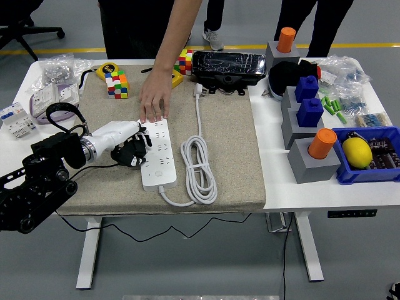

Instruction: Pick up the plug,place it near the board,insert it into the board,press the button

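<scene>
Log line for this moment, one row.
left hand: shut on plug, at strip's left edge | plug: not seated | person's hand: on strip's far end | right hand: not in view

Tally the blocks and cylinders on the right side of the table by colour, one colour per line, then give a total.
Grey blocks: 4
Blue blocks: 2
Orange cylinders: 2
Total: 8

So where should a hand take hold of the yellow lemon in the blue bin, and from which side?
Grip the yellow lemon around its rounded middle, coming from above. The blue bin walls it in at the sides and dark items crowd its right, so only the top is open. This is my judgement.
</scene>
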Tool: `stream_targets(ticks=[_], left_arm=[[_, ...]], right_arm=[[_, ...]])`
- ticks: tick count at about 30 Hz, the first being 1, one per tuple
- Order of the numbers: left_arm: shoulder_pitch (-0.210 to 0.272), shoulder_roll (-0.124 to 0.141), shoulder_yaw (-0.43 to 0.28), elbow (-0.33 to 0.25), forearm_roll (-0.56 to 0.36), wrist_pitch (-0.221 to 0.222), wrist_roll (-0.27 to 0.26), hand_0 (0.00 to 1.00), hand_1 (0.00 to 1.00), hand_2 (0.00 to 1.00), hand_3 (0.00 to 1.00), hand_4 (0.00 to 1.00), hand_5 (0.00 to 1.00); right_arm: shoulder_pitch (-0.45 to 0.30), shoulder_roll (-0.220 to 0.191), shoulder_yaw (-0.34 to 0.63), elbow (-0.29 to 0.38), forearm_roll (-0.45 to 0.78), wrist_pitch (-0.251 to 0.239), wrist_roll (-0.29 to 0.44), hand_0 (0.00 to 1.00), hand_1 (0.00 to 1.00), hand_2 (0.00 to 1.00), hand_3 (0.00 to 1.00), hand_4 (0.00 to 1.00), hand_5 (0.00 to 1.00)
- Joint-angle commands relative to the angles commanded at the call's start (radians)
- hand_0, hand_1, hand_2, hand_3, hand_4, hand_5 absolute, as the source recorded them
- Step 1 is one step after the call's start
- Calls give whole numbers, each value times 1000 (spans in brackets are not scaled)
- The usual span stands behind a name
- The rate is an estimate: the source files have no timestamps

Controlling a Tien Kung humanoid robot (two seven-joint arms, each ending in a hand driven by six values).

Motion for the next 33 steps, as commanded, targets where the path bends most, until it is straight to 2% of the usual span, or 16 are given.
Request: stream_targets(ticks=[1,2,7,8,13,14,33], left_arm=[[-1,0,0,1,-2,1,-1,411,567,591,596,713,2],[-1,0,0,2,-3,1,-2,428,589,621,623,861,2],[-4,0,-1,8,-9,2,-4,428,589,621,623,861,2],[-5,0,0,9,-11,1,-4,463,671,707,685,928,2],[-6,0,0,13,-21,0,-6,463,671,707,685,928,2],[-7,-1,-1,14,-23,1,-7,493,703,769,813,994,10],[-19,-6,0,32,-39,29,-16,506,712,772,820,998,66]], right_arm=[[0,0,1,0,-1,0,0,781,720,717,750,998,920],[0,0,2,0,-1,0,0,782,720,718,752,998,920],[1,0,3,0,-2,1,2,782,720,718,752,998,920],[1,1,4,0,-2,1,2,782,719,717,750,998,919],[3,0,4,0,-3,0,3,782,719,717,750,998,919],[4,-1,3,0,-2,0,3,781,719,717,751,998,918],[6,-2,4,0,0,1,3,780,719,717,751,998,914]])
